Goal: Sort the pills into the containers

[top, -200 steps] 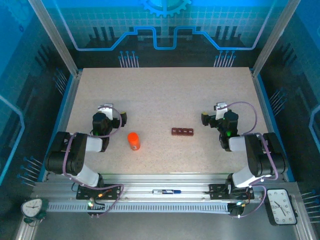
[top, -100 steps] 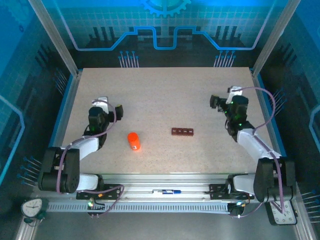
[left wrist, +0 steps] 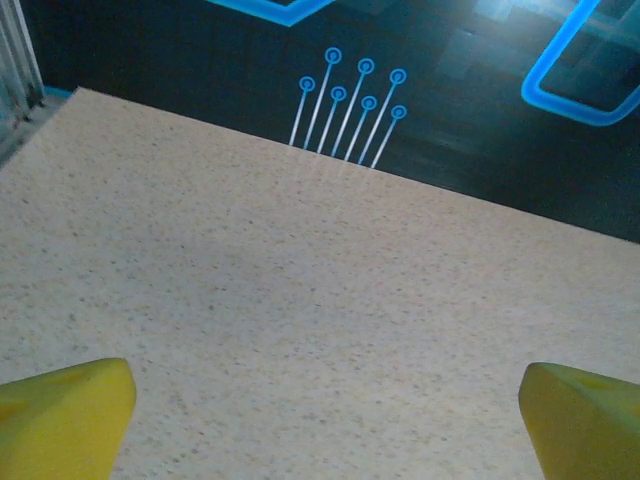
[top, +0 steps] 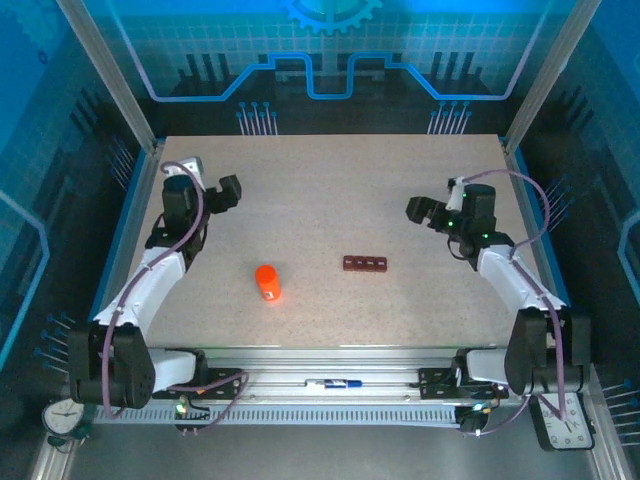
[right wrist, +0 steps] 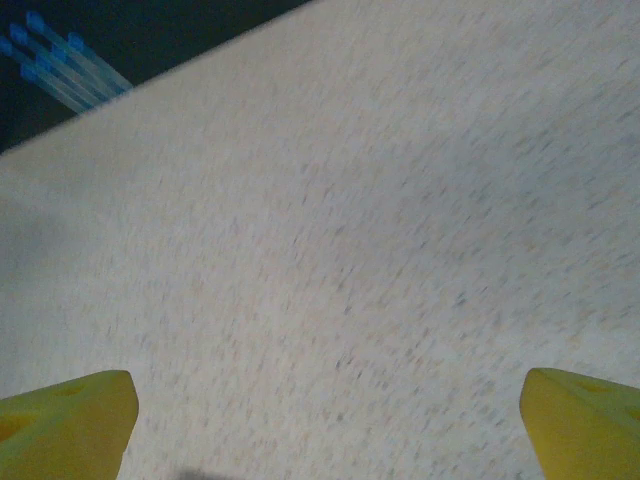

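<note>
Left of the containers, the orange bottle could be toppled if struck by the wide-spread, empty left gripper or right gripper.

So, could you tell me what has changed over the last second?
The left gripper moved out toward the far left; the right gripper moved slightly farther out. Both are open and nothing was grasped. The orange pill bottle and the container bar stayed put.
</note>
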You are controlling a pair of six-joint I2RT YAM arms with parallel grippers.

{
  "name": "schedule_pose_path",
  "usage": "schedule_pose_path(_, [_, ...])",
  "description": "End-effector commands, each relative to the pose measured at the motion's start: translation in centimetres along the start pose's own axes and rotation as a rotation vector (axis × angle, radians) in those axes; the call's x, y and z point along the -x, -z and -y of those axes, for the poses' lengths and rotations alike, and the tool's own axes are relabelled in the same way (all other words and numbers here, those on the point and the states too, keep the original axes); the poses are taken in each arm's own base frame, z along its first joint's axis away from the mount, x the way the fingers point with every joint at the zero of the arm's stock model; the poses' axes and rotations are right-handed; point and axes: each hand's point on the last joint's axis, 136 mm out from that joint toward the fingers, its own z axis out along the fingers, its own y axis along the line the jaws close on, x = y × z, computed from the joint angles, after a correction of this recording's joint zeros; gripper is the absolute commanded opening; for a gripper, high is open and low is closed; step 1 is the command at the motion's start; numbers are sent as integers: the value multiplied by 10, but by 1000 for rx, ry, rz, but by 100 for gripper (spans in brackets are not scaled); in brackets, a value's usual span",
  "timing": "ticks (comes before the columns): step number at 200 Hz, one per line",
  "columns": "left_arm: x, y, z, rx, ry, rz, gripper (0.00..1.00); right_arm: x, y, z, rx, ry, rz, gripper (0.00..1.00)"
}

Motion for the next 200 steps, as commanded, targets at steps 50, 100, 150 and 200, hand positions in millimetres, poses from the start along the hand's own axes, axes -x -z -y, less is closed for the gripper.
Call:
schedule_pose_path(50, [-55,16,11,11,210,-258,99,-91,-21,-71,36,327,-264,97])
schedule_pose_path(100, [-83,16,16,24,172,-329,99,-146,-25,-117,80,519,-337,98])
schedule_pose_path(150, [-97,18,7,59,174,-354,99,-194,-5,-197,256,700,-300,100])
schedule_pose_path(200, [-87,18,5,79,175,-329,99,-229,1,-265,389,836,-222,100])
